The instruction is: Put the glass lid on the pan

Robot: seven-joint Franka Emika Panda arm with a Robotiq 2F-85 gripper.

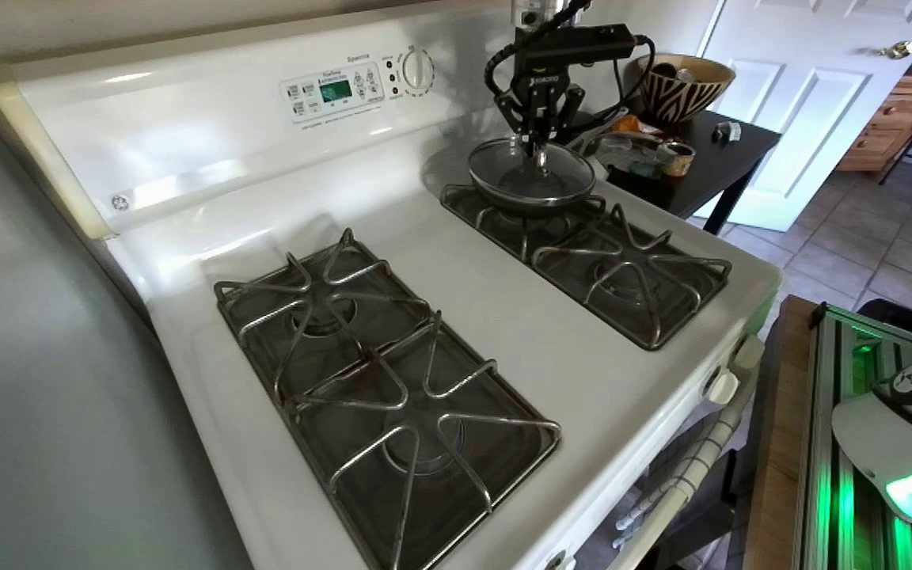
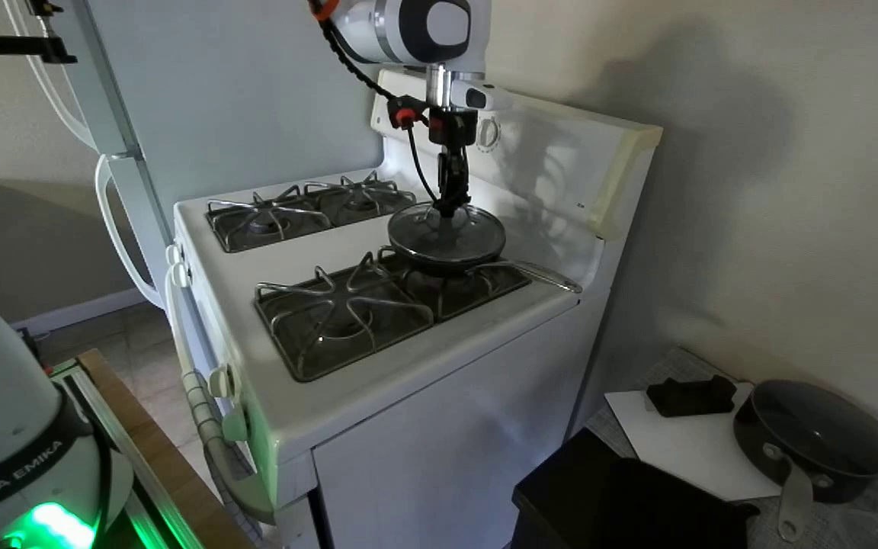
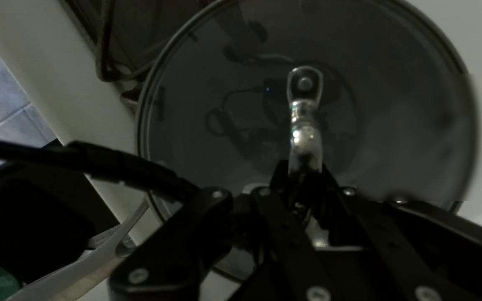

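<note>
Nearest of all, the Robotiq gripper (image 3: pixel 304 177) pinches the arched handle (image 3: pixel 306 140) of the glass lid (image 3: pixel 241 125), which sits over the frying pan (image 2: pixel 445 268) at the back of the gas stove (image 1: pixel 456 269). A zebra-striped bowl (image 1: pixel 684 93) holds a dark object (image 1: pixel 664 70); a saucepan (image 2: pixel 820 446) stands by a white board (image 2: pixel 694 446).

Before me, in an exterior view: white stove (image 2: pixel 447 412), dial centre; refrigerator (image 2: pixel 233 99), ten o'clock; saucepan (image 2: pixel 816 435), four o'clock.
</note>
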